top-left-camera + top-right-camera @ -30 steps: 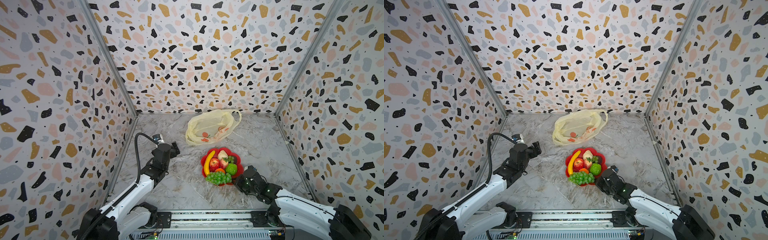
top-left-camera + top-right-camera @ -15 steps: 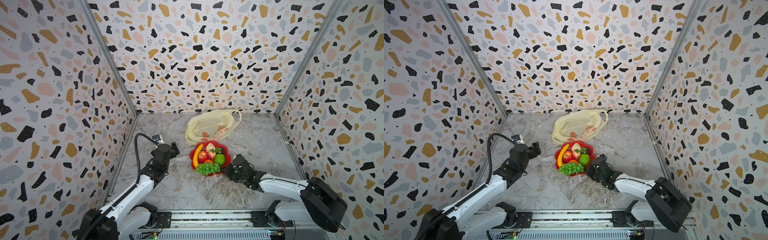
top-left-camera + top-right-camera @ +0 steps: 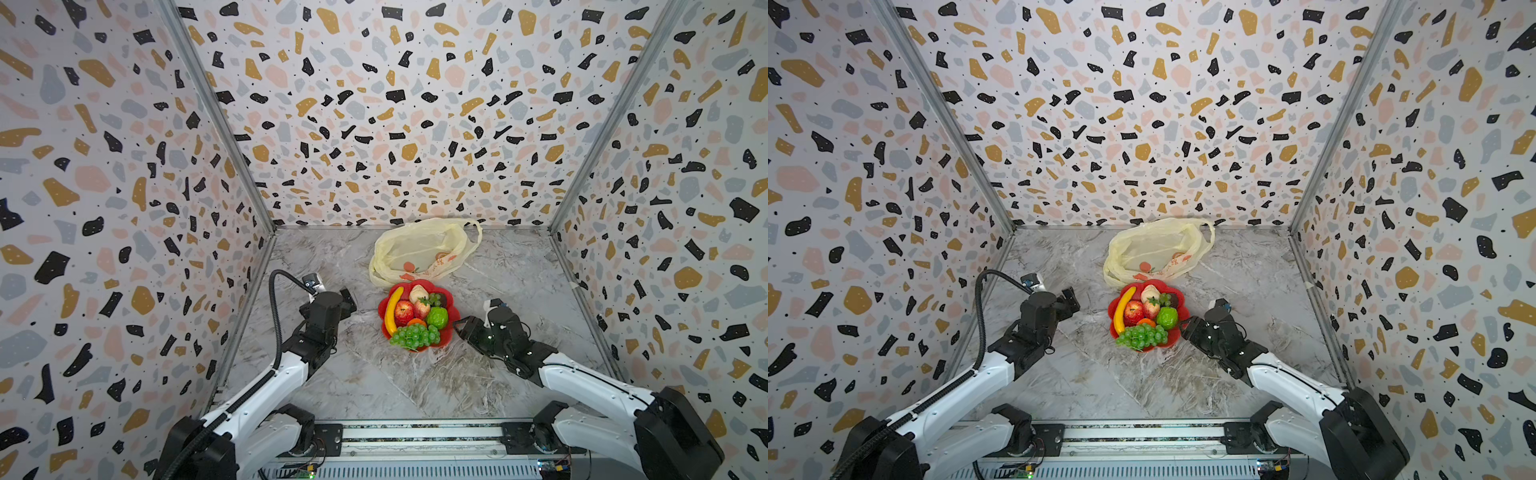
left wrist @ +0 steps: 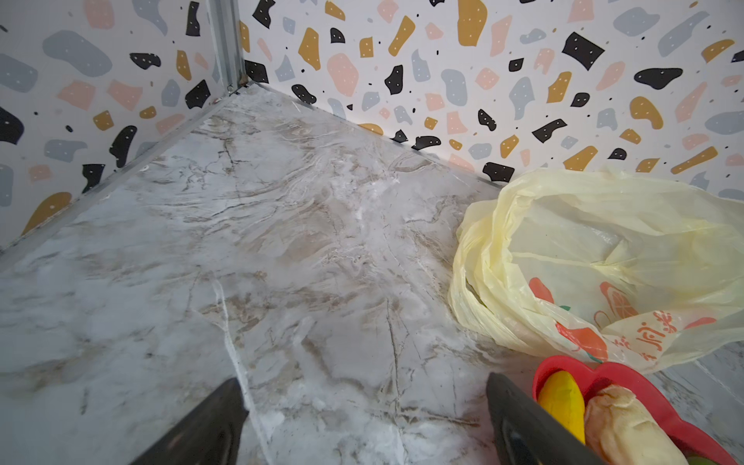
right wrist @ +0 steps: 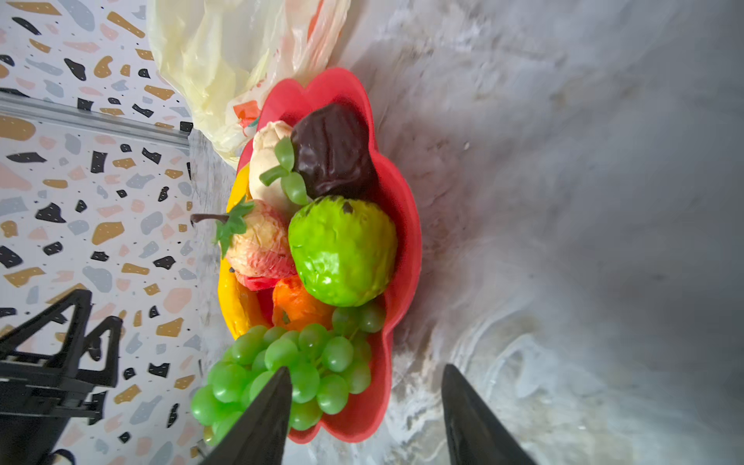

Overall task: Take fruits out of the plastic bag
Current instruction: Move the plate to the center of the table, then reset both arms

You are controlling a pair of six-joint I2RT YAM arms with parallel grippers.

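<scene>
Since a second ago the plate (image 5: 404,225) has slid from near the right arm toward the table's middle, up against the bag (image 3: 419,249). The right gripper (image 5: 365,368), which was closed near the rim, now stands parted.

Biggest of the task's things, the bag lies slack at the back of the table, touching the plate's far edge. It looks thin, crinkly, light and slippery, so it should crumple rather than lift whole. A loop handle or the mouth edge seems the best hold. Only flat prints show through it, and I cannot tell whether any fruit is left inside.

All visible fruits sit heaped on the plate:
- banana (image 3: 392,309) along the left rim
- grapes (image 3: 413,336) at the near edge
- citrus (image 3: 437,318)
- apple (image 3: 403,311)
- strawberry (image 3: 422,308)
- orange (image 3: 417,322)
- beige piece (image 3: 417,293)
- dark brown piece (image 5: 332,149)

They look light and firm. The round ones may roll, so a pinch across the middle suits them. The grapes are knobbly and better taken across the bunch.

In the right wrist view the plate's near rim lies between the right gripper's open jaws, one tip over the grapes, one over bare table. It holds nothing.

The left gripper (image 4: 362,378) is wide open and empty. It hangs left of the plate, near it, with the bag farther back to its right.
</scene>
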